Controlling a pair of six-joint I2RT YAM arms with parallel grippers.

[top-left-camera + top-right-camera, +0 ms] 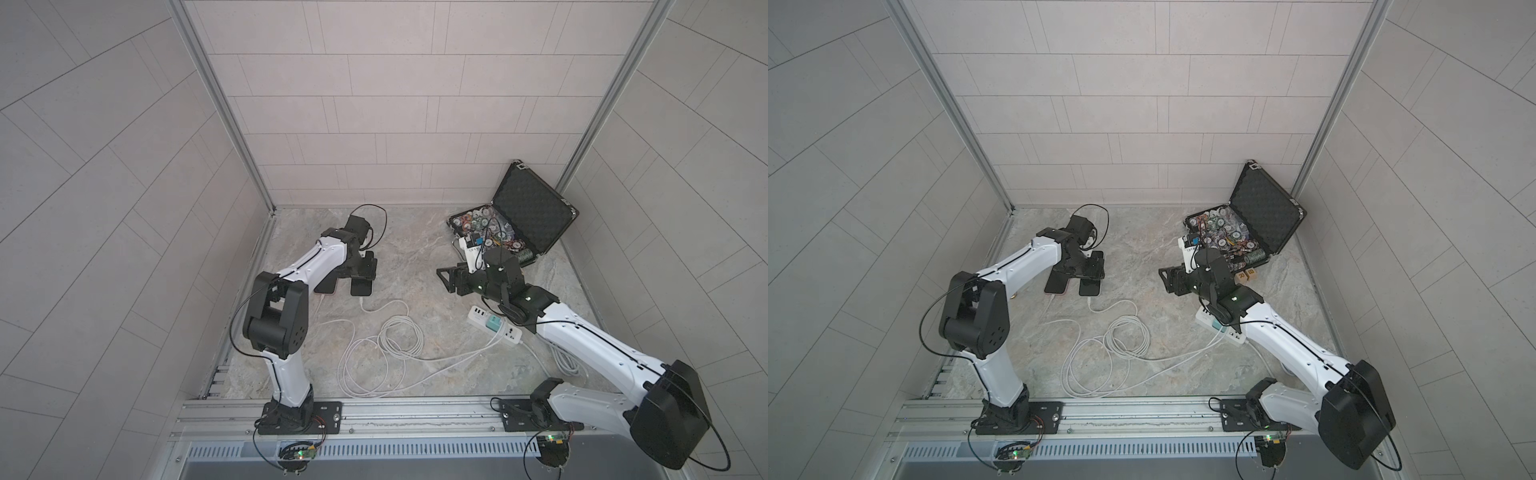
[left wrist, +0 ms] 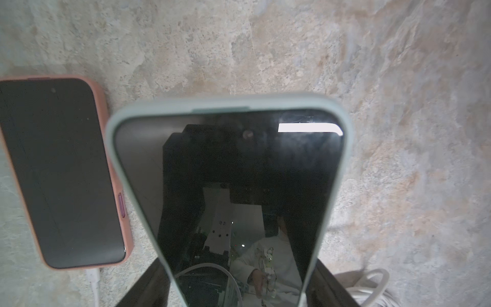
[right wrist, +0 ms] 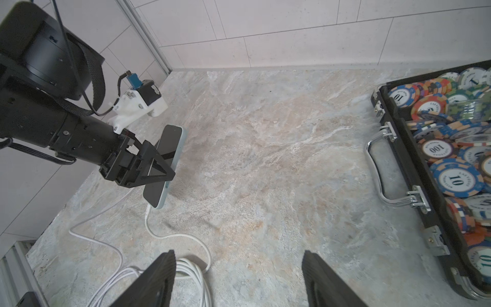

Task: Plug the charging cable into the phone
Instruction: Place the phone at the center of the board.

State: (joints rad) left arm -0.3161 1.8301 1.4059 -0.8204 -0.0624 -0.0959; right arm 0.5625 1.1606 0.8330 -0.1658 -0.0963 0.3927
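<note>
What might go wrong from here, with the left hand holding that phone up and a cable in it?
The left hand holds the pale-green phone tilted over the table; set down carelessly, it could lever the plug. The open right hand sits near the cable loops and may snag them, pulling the plug out.

In my left wrist view the phone (image 2: pixel 61 170) runs off the picture's edge; the pale-green phone (image 2: pixel 228 186) clamped in my left pincer (image 3: pixel 164 160) is cut off too, covering most of its fingers.
</note>
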